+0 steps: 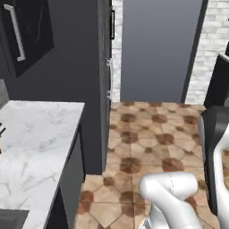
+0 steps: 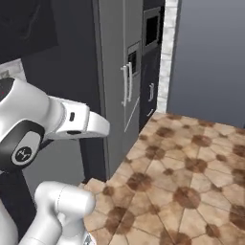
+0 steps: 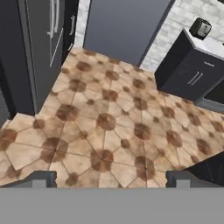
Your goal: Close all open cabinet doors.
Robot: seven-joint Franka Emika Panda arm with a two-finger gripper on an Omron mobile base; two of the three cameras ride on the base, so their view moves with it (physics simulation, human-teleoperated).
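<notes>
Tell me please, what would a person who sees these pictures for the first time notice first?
Probably the brown patterned tile floor, which spreads across the middle of all three views. Next, the black cabinet door with a long silver bar handle at the upper left of the left base view, above the white marble counter. The hand view looks down at the floor, with the gripper at its bottom edge, fingertips set wide apart, holding nothing.

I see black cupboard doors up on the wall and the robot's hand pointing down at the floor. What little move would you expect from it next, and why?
Probably raising and turning the hand up and left toward the cabinet door. That door seems to be shut above the marble counter, its silver handle facing the room, while the hand is open, holds nothing and looks down at the tiled floor.
</notes>
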